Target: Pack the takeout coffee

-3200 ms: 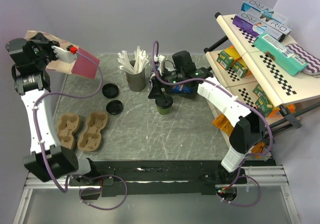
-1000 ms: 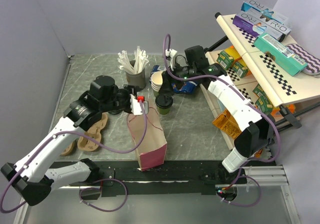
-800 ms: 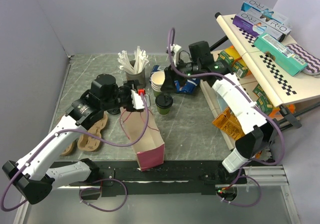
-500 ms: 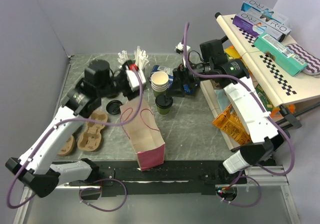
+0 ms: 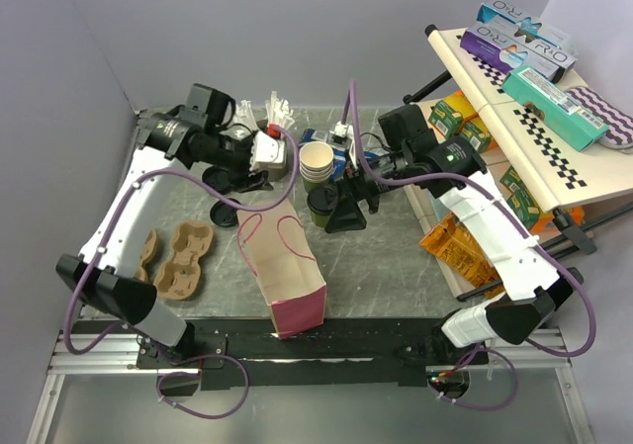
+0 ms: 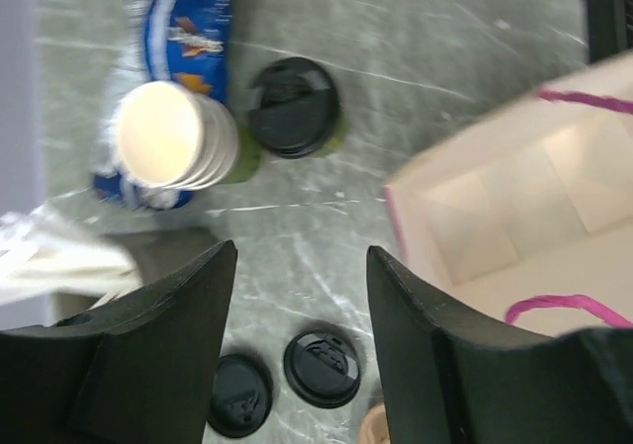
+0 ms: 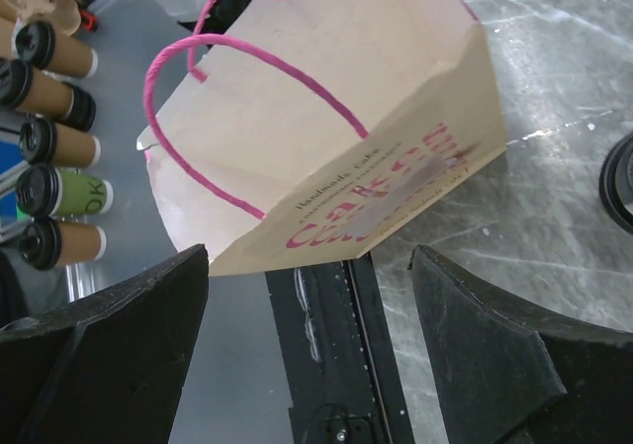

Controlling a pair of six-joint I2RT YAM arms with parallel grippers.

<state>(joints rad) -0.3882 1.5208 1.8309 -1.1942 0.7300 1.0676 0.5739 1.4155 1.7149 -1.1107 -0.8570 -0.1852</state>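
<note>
**Right arm swings over beside the coffee; left arm moves beyond the bag**

Since half a second ago, the right gripper [image 5: 344,210] has moved from behind the cups to just right of the takeout coffee [image 5: 319,200]. The left gripper [image 5: 265,157] has moved to just beyond the open paper bag. Both have their fingers spread wide with nothing between them.

The takeout coffee stands upright mid-table with its black lid on. It is just in front of a stack of cream paper cups [image 5: 316,162] and just beyond the open paper bag [image 5: 287,266]. The right gripper partly hides it from above. Two cardboard cup carriers [image 5: 183,261] lie to the left.

The left wrist view looks straight down on the coffee's lid, the bag's open mouth, a blue snack packet [image 6: 178,29] and two loose black lids [image 6: 321,368]. The right wrist view shows instead the bag's pink-printed side and pink handles [image 7: 247,118]. Only this view shows a row of lidded cups [image 7: 54,147] at its left edge.
</note>
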